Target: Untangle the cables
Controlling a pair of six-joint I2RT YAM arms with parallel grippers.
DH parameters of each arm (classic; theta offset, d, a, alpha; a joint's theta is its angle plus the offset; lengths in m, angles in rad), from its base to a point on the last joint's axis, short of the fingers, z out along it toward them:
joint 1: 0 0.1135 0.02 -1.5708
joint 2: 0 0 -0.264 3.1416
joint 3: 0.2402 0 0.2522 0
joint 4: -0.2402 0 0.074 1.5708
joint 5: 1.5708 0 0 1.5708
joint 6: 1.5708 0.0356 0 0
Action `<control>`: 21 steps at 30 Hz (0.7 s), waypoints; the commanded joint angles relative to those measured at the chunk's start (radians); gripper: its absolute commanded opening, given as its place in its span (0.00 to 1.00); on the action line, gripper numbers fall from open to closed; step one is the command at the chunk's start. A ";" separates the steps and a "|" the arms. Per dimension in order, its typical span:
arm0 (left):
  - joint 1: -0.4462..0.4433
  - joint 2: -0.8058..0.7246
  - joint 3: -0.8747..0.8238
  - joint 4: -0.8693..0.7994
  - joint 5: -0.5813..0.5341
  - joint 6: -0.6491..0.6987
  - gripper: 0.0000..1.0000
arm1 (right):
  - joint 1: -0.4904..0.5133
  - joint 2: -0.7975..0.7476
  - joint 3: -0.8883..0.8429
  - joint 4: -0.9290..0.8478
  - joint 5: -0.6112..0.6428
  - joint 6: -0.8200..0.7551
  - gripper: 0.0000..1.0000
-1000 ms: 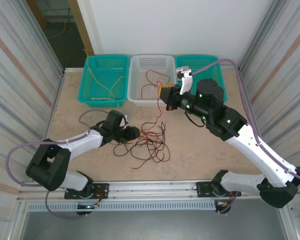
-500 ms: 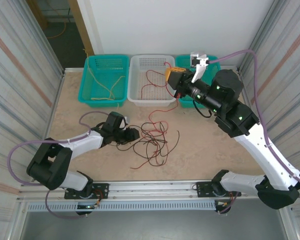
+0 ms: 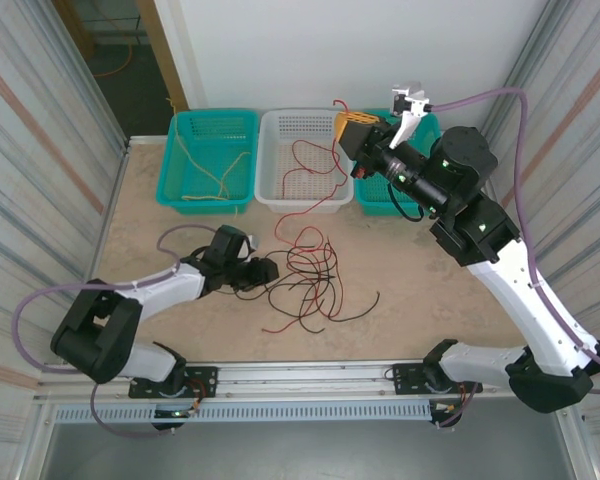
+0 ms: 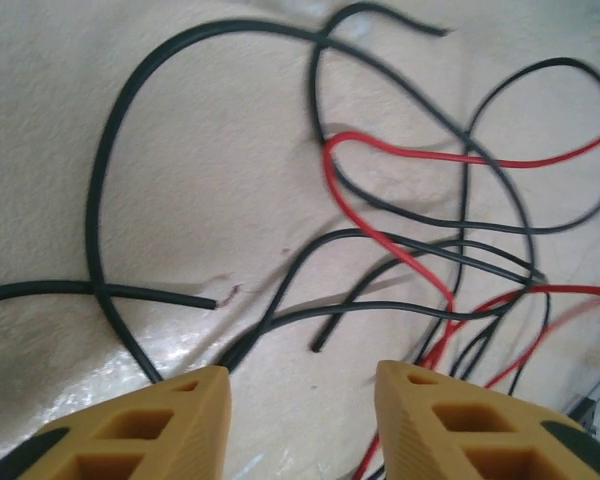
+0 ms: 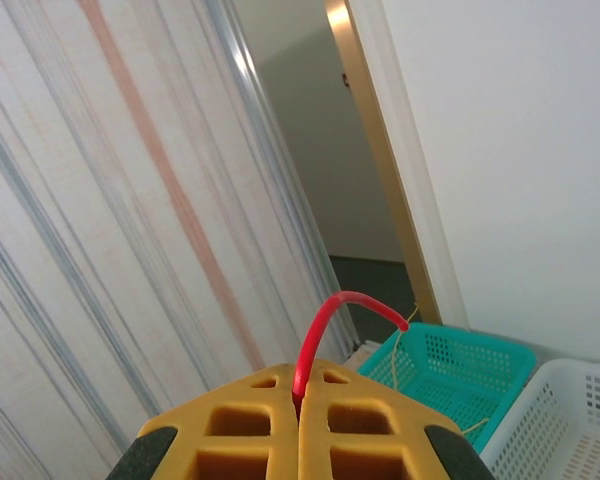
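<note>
Pinching a red cable (image 5: 323, 322), the right gripper (image 5: 300, 385) hangs raised; left gripper (image 4: 300, 390) spread over tangled cables (image 3: 305, 272).

Your beige mottled tabletop (image 3: 430, 300) carries a row along its far edge: left teal plastic mesh basket (image 3: 177, 160), white plastic mesh basket (image 3: 267, 170), right teal plastic mesh basket (image 3: 368, 203). Mid-table, thin red and black cables (image 3: 305, 278) lie tangled.

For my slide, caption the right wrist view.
Right gripper shut on a red cable, teal basket beyond.
</note>
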 commanded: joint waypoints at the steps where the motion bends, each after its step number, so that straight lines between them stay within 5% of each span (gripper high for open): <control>1: -0.001 -0.150 0.070 -0.072 0.000 0.043 0.53 | -0.009 0.008 0.033 0.029 -0.022 -0.009 0.00; 10: 0.002 -0.376 0.271 -0.272 -0.034 0.318 0.82 | -0.010 0.002 0.003 0.032 -0.031 0.016 0.00; 21: 0.003 -0.139 0.373 -0.166 0.017 0.387 0.75 | -0.012 -0.016 -0.001 0.042 -0.050 0.042 0.00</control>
